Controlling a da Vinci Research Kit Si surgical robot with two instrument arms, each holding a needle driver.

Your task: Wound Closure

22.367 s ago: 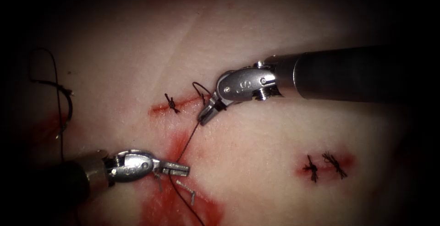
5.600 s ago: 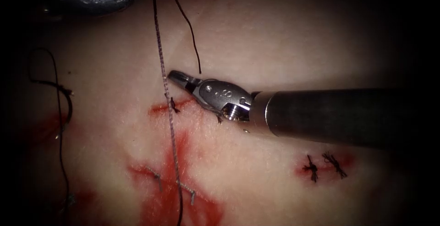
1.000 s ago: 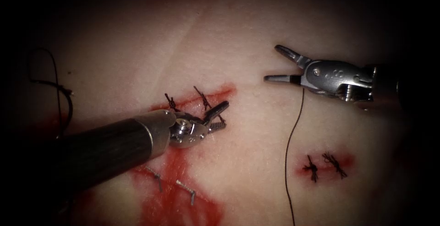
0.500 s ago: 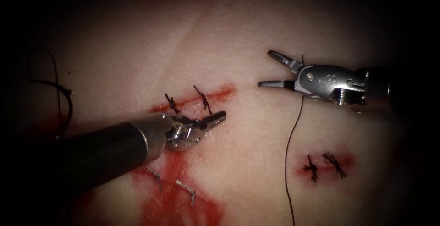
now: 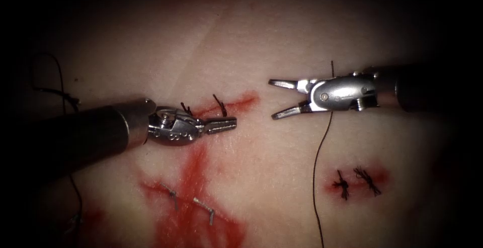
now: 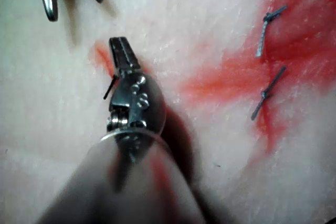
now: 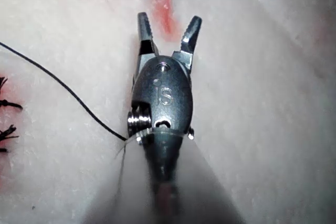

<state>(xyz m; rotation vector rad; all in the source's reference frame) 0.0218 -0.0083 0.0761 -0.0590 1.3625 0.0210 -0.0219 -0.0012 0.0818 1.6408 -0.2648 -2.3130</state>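
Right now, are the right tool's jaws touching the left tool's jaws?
Apart. The endoscope view shows bare tissue between the right tool, jaws open, and the left tool.

You have two silver needle-driver tools (image 5: 220,125) (image 5: 282,97), four dark thread knots (image 5: 187,109) (image 5: 220,105) (image 5: 342,184) (image 5: 366,177), two grey staple-like pieces (image 5: 170,193) (image 5: 205,210) below your left tool, one long black thread (image 5: 316,177).

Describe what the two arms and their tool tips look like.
Both arms are long, dark, smooth cylindrical shafts ending in a silver metal collar. Each carries a small polished steel wristed head with round pins and rivets and two slim, ridged jaws: the left claw and the right claw. The right head bears stamped letters.
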